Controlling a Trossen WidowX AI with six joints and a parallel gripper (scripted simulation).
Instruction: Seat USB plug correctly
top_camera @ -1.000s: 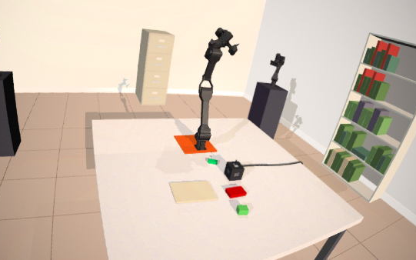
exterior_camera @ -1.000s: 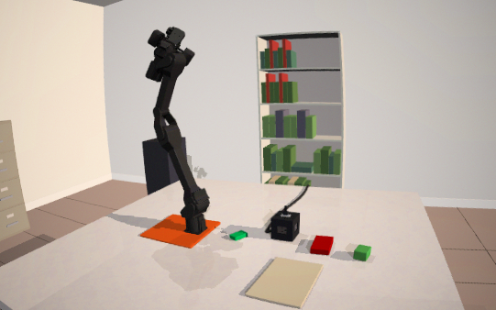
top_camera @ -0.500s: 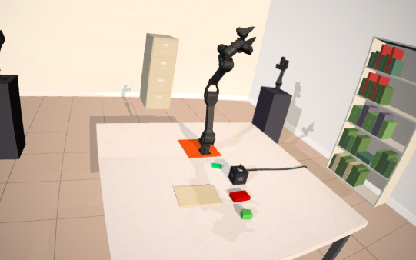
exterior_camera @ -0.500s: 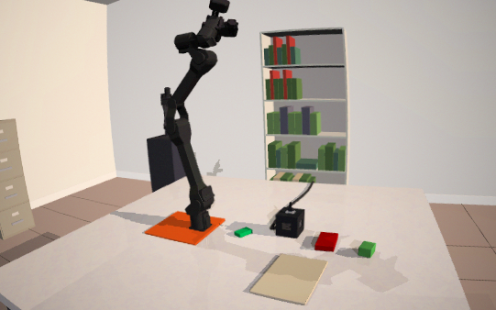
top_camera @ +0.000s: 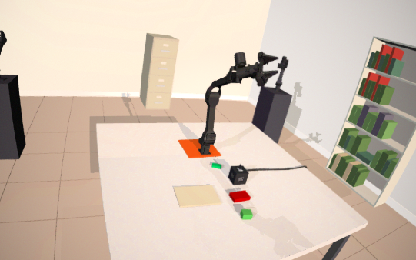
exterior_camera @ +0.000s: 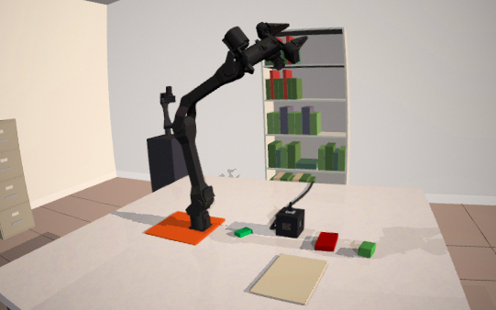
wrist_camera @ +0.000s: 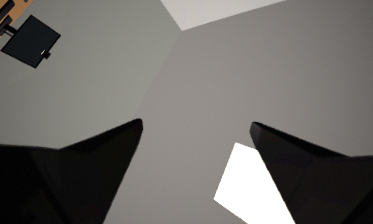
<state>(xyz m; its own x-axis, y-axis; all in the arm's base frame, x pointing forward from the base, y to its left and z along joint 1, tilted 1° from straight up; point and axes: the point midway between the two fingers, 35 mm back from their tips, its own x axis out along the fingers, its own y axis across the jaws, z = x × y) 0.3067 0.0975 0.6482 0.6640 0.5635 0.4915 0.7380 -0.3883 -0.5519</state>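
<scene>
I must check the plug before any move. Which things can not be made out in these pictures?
- USB plug on the power cube: too small in top and exterior views to tell its orientation or depth.
- Wrist view: shows mostly ceiling and walls between the open tool fingers; the table is out of frame.
- Cable: its far end is lost at the table edge.
</scene>
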